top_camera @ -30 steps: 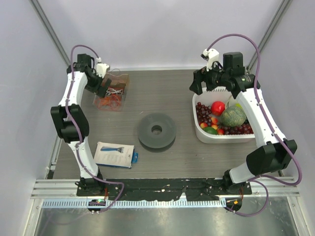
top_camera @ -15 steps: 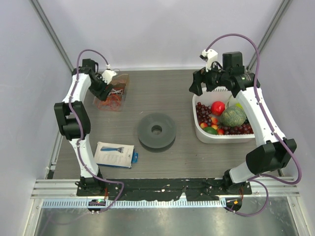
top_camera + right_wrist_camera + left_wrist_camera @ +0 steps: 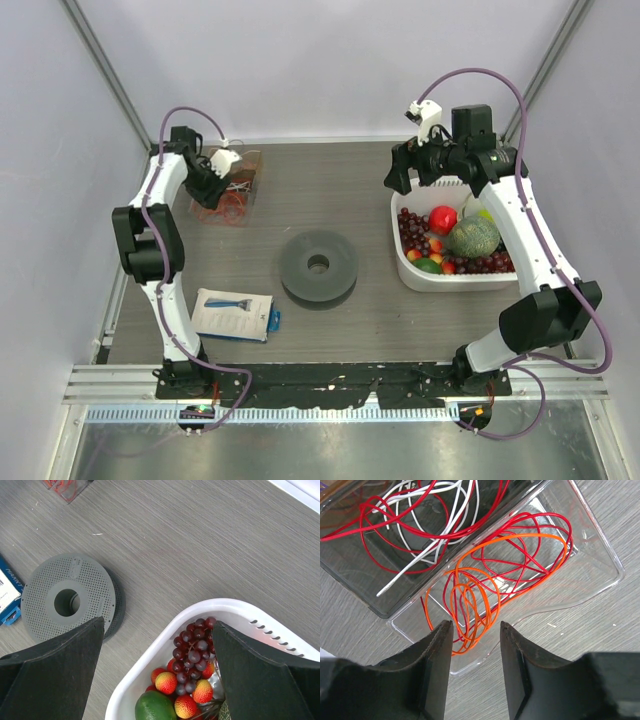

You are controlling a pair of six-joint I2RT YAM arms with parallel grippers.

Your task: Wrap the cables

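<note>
The cables [image 3: 470, 611] are thin orange and red loops lying in a clear plastic tray [image 3: 600, 555]. More red and white cables [image 3: 420, 525] fill a dark tray next to it. In the top view the tangle [image 3: 232, 200] sits at the table's back left. My left gripper [image 3: 474, 625] hangs just above the near end of the orange loops. Its jaws stand partly apart, and only loop ends, tray and table show between them. My right gripper [image 3: 158, 622] is wide open and holds nothing, high over the rim of the fruit basket [image 3: 150, 640].
A grey perforated spool [image 3: 318, 265] lies flat mid-table. The white basket [image 3: 400, 250] of grapes, strawberries and other fruit stands at the right. A boxed blue razor [image 3: 235, 313] lies front left. Walls close in the left and back edges.
My left arm has come down over the cable trays and its jaws have narrowed from wide open to partly apart. The right arm has not moved.
</note>
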